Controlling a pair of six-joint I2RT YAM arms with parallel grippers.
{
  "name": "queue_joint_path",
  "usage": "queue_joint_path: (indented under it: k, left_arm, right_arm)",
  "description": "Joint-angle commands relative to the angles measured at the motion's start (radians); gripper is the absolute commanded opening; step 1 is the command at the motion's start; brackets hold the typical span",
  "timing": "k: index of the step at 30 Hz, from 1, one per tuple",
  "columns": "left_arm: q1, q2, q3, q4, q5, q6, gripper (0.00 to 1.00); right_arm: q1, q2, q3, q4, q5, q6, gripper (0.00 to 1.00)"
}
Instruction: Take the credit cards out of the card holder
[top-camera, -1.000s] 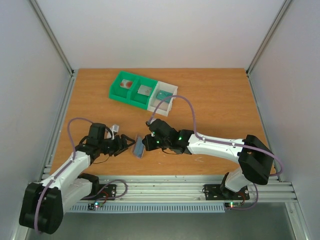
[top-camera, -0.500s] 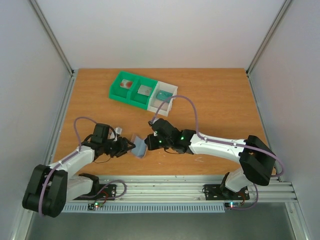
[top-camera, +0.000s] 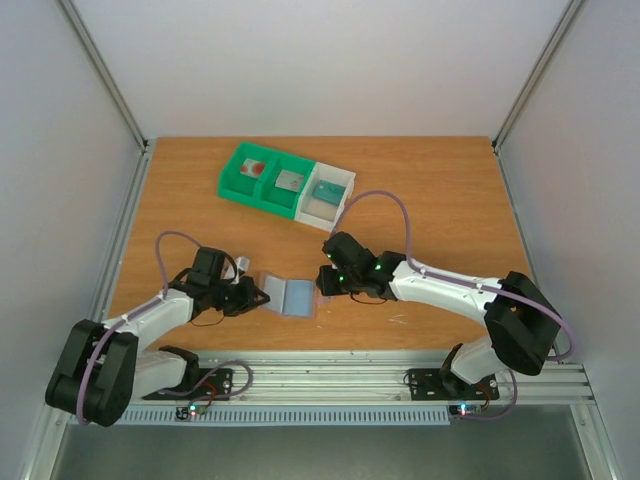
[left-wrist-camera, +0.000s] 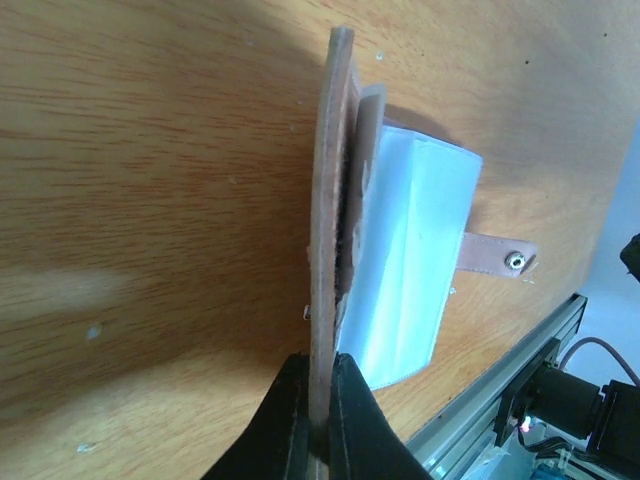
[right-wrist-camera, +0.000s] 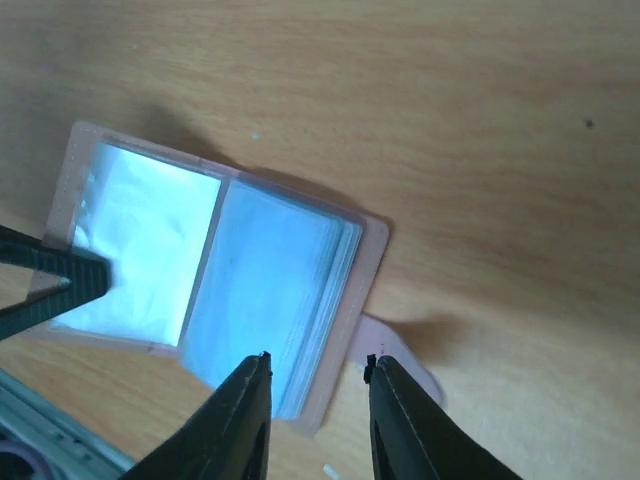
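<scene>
Card holder (top-camera: 290, 296), flat and matte outside with glossy clear sleeves inside, lies spread open on the wooden table (top-camera: 440, 200), well apart from the green-and-white plastic tray (top-camera: 233, 183), on its near side. The left gripper (top-camera: 262, 297) reaches in low, clamped tight on the holder's left edge. The right gripper (top-camera: 322, 290) tilts down over its right edge, jaws slightly parted, gripping nothing.
</scene>
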Motion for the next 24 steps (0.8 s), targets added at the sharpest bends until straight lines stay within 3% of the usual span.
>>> queue_joint_path:
  k: [1,11,19,24]
  left_arm:
    - [-0.021,0.005,0.010,0.069,-0.001,-0.022,0.00]
    - [-0.039,-0.035,-0.064,0.213,-0.010,-0.167,0.00]
    - [-0.054,-0.030,-0.125,0.333,0.009,-0.266,0.01]
    - [-0.058,-0.029,-0.130,0.328,0.031,-0.262,0.16]
  right_arm:
    - [0.003,-0.019,0.103,-0.201,0.002,0.025,0.33]
    - [0.066,0.056,0.160,-0.163,-0.075,0.102,0.49]
    - [0.067,0.158,0.131,-0.098,-0.055,0.160,0.51]
    - [0.063,0.200,0.110,-0.077,-0.040,0.161,0.48]
